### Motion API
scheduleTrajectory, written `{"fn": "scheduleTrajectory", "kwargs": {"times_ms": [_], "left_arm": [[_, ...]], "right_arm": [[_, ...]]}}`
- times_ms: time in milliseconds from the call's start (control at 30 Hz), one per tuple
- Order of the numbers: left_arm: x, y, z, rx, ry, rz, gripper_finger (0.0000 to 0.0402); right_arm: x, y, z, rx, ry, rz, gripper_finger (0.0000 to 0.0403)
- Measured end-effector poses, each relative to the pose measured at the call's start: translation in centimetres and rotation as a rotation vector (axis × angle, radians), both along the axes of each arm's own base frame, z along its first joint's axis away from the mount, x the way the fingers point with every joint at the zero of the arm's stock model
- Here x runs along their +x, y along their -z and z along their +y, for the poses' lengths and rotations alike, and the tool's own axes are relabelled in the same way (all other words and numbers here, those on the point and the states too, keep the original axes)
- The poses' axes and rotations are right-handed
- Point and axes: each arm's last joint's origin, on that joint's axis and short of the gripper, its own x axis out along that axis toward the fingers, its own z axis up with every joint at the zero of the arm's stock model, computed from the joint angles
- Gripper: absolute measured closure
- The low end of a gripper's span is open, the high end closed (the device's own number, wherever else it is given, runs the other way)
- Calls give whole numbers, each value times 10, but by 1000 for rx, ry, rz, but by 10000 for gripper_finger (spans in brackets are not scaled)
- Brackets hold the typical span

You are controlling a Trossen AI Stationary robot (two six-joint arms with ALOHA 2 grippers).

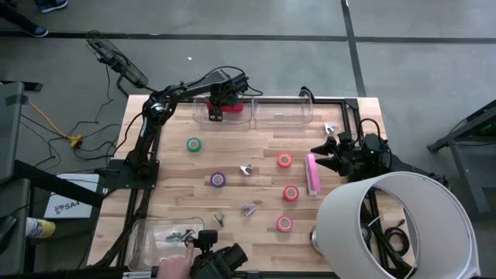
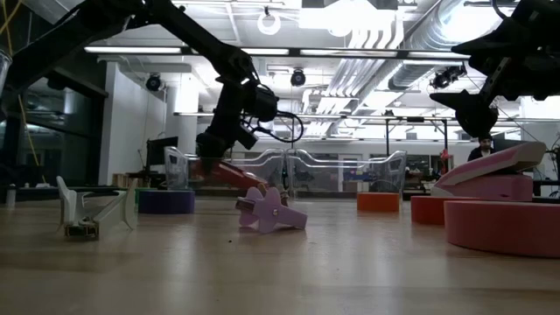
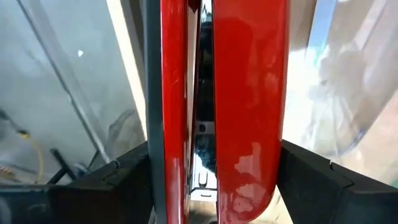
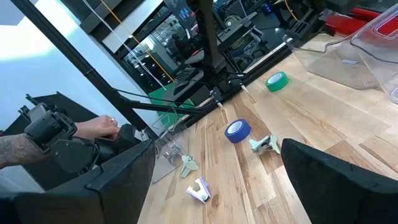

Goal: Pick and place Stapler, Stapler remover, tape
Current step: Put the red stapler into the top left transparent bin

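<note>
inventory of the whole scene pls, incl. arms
red stapler: 1, red, gripped over the far-edge bin
pink stapler: 1, pink, table right of centre
green tape: 1, left of centre
purple tape: 1, centre
red-pink tape: 3, in a column right of centre
staple removers: at least 3 loose, mid-table; more in the near-left bin
clear bins: 2 at far edge, 1 near-left corner
white tub: 1, near-right corner
person's hand: near edge, at a dark device
left end effector: shut on the red stapler
right end effector: open, at right edge
</note>
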Motion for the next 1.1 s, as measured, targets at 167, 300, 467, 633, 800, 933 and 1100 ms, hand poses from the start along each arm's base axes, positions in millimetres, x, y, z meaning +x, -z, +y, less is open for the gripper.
{"fn": "scheduleTrajectory", "kwargs": {"times_ms": [167, 300, 467, 633, 800, 933, 1100], "left_arm": [[4, -1, -7, 55, 4, 46, 127], [9, -2, -14, 78, 26, 64, 129], [13, -2, -19, 76, 38, 61, 162], [13, -2, -20, 84, -5, 40, 196], [14, -1, -22, 92, -33, 29, 171], [16, -1, -24, 101, -43, 21, 116], [20, -2, -32, 97, -22, 29, 49]], "right_arm": [[0, 0, 0, 0, 0, 0, 63], [0, 0, 0, 0, 0, 0, 63], [0, 0, 0, 0, -1, 0, 63], [0, 0, 0, 0, 0, 0, 63], [0, 0, 0, 0, 0, 0, 63], [0, 0, 0, 0, 0, 0, 63], [0, 0, 0, 0, -1, 0, 63]]}}
